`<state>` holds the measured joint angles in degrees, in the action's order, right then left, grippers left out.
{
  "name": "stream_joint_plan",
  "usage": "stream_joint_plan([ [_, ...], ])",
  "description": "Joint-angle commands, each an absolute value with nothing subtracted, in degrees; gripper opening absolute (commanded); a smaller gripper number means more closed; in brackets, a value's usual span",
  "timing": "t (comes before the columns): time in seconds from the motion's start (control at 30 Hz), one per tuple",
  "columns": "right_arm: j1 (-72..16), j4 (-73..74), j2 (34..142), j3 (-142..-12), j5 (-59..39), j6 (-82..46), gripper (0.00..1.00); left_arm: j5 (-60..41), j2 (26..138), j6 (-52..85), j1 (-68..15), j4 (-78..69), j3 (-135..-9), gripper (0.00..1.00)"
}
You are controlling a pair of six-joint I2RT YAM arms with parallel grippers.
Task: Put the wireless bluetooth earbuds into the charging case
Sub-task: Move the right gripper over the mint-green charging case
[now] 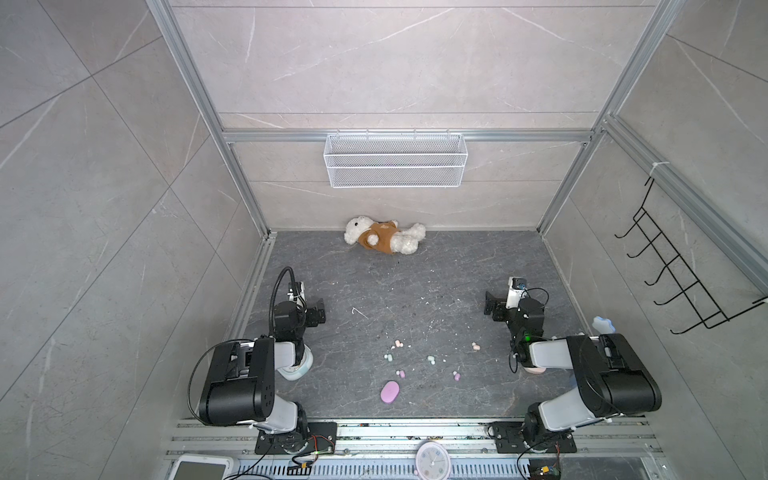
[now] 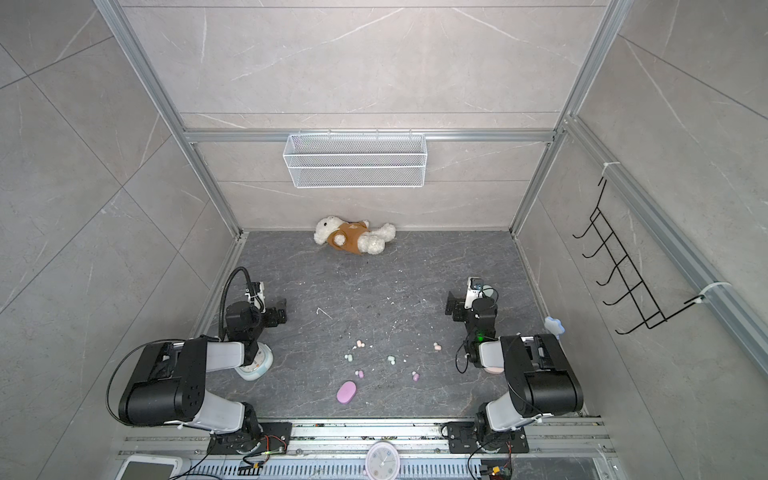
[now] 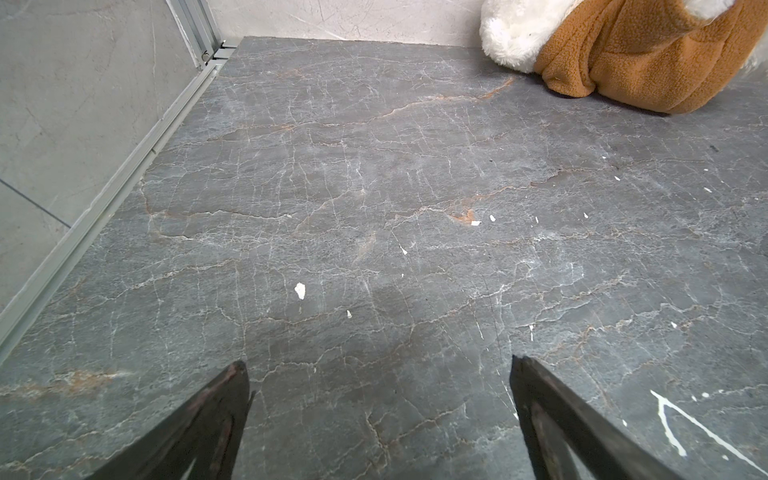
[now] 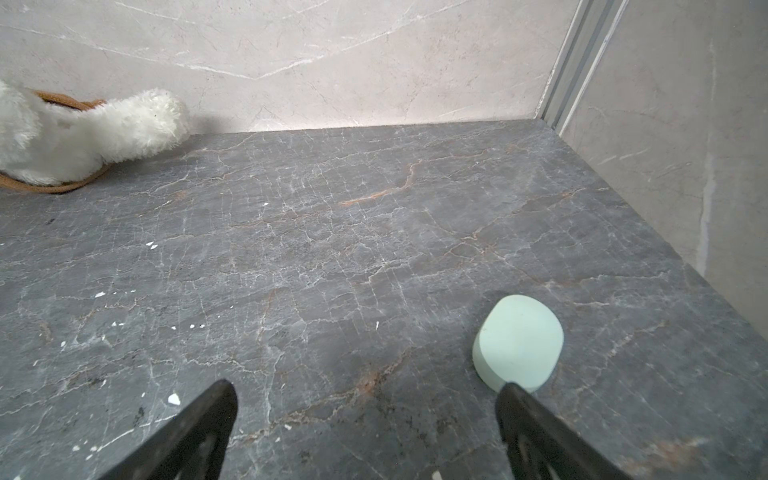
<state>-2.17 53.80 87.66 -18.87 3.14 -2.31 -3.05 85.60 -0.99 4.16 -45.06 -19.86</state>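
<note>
Grey marble-look walls [image 1: 395, 62] enclose a dark veined desk [image 1: 436, 270] flecked with white specks, and a plush bear [image 1: 384, 236] lies at its far edge. Six tiny earbuds [image 1: 431, 360] in peach, mint and lilac lie loose on the near middle of the desk, none of them in a case. A pebble-like lilac case [image 1: 390, 392] rests on the desk just nearer the robot than the earbuds, close to one lilac bud. The left claw [image 3: 376, 365] stands spread wide over bare desk with nothing between its fingers. The right claw [image 4: 368, 386] is spread just as wide and also empty. In the right wrist view a mint case [image 4: 519, 343] lies on the desk just beside one of its fingers. Both claws sit well apart from the earbuds, farther back on either side.
</note>
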Motion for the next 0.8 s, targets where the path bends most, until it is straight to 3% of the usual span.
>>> stream_joint_plan([
  [0.0, -2.28, 52.12, 86.67, -20.36, 2.52, -2.27, 1.00, -2.39, 85.22, -0.27, 4.14, -45.15, -21.91, 0.99],
  [0.37, -2.38, 10.90, 73.59, -35.81, 2.03, -9.13, 1.00, -4.63, 75.52, 0.25, 2.59, -14.01, -35.41, 0.98],
  [0.53, -2.37, -14.77, 79.65, -52.18, 6.58, -15.70, 1.00, -4.55, 72.58, 0.50, -2.64, -7.13, -38.17, 1.00],
  [0.77, -1.75, -35.34, 93.69, -74.06, 8.78, -22.46, 1.00, -7.77, 72.11, 1.15, -5.67, -4.77, -40.33, 1.00],
])
